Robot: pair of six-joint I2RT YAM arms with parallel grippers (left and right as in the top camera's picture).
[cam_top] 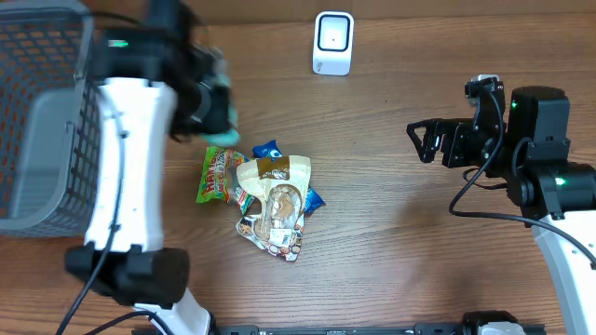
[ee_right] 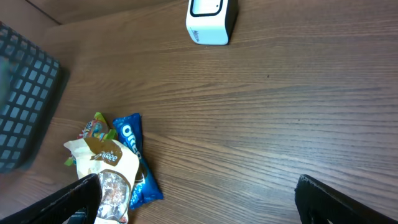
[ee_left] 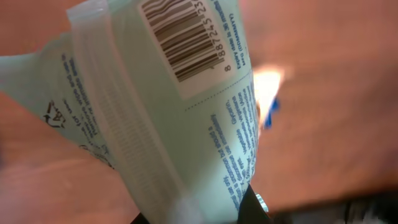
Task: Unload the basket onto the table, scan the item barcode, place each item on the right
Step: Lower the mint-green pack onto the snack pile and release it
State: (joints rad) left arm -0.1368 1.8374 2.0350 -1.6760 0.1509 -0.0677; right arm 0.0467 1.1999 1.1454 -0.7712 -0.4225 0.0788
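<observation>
Left wrist view: the left gripper (ee_left: 196, 214) is clamped on a pale green packet (ee_left: 143, 124), its barcode (ee_left: 180, 40) uncovered. The packet hangs above the tabletop (cam_top: 391, 233), between basket (cam_top: 37, 140) and snack pile (cam_top: 270, 200). Nothing blocks the scanner. The right gripper (cam_top: 421, 140) is wide open, well apart.

The green packet (ee_left: 155, 143) bears a barcode (ee_left: 177, 40) with digits starting 8 88724. The blue pack (ee_right: 132, 142) touching the cream pouch (ee_right: 109, 165) reads OREO.
</observation>
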